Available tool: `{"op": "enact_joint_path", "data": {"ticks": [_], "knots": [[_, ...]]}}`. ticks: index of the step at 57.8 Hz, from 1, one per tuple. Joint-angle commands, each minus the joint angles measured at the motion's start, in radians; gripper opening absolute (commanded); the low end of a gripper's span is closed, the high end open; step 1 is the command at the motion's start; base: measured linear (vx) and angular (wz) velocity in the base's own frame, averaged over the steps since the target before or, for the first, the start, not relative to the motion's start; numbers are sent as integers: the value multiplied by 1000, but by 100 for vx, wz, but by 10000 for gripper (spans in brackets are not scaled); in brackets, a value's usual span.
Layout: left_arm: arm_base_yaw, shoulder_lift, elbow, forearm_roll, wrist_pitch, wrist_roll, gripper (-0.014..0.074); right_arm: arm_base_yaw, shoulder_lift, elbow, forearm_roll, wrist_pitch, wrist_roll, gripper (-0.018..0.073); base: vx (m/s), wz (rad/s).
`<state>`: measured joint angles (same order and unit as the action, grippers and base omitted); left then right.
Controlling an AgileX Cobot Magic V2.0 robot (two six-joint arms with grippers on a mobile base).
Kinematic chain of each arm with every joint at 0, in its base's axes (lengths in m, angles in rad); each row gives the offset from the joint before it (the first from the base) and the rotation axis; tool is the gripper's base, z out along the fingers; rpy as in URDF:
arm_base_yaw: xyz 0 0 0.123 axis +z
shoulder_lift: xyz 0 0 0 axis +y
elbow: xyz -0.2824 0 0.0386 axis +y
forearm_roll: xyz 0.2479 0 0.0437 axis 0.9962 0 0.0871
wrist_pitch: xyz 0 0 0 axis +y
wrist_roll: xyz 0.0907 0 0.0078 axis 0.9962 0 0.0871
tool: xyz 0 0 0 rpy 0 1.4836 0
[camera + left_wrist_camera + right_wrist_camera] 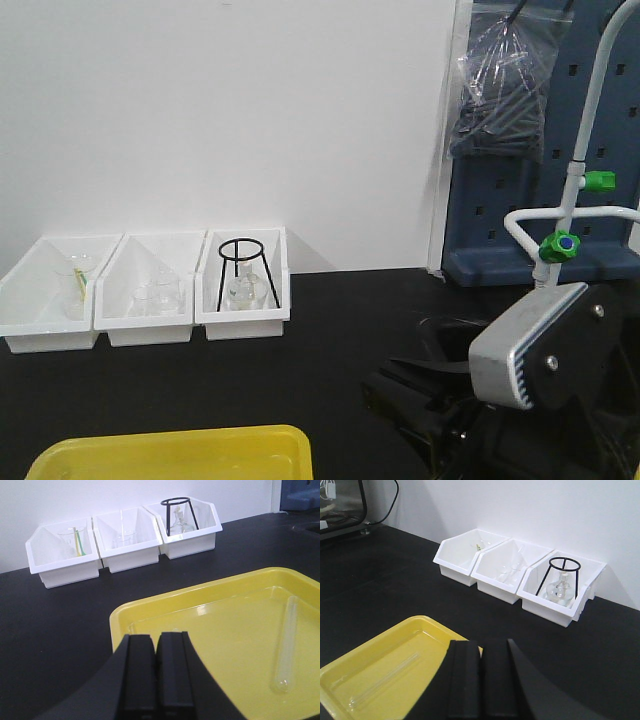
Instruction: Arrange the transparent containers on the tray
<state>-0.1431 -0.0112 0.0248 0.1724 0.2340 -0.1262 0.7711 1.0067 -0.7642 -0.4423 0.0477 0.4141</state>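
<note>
You have test tubes [285,647] lying flat in the yellow tray [150,611]; both the left gripper [155,672] and right gripper [481,680] sit closed and empty, so judge any further tubes as still outstanding.

black table [340,330] | three white bins [145,290] in a row at wall, glassware inside | wire tripod [243,270] in right bin | yellow tray [175,455] at bottom edge
</note>
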Motion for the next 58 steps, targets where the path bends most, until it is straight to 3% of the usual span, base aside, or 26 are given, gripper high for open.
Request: {"op": "enact_joint_path", "data": {"ticks": [1, 10, 17, 28, 32, 38, 44, 58], "knots": [[-2, -23, 32, 2, -84, -11, -8, -14, -46, -17, 44, -34, -81, -11, 0, 0], [-2, -23, 32, 2, -84, -11, -8, -123, -183, 126, 191, -24, -259, -11, 0, 0], [-2, -23, 32, 2, -84, -11, -8, -315, -332, 290, 259, -48, -265, -11, 0, 0], [-2, -23, 32, 2, -84, -11, -8, -616, -657, 550, 264, 14, -266, -11, 0, 0], [-2, -23, 32, 2, -84, -11, -8, -687, -774, 628, 284, 25, -266, -11, 0, 0], [-2, -23, 32, 2, -84, -11, -8, -748, -919, 719, 338, 23, -265, -11, 0, 0], [-2, -23, 32, 2, -84, -11, -8, -760, -1026, 798, 353, -2, -265, -11, 0, 0], [-2, -23, 32, 2, -81, -11, -8, -760, -1027, 803, 355, -42, -262, -11, 0, 0]]}}
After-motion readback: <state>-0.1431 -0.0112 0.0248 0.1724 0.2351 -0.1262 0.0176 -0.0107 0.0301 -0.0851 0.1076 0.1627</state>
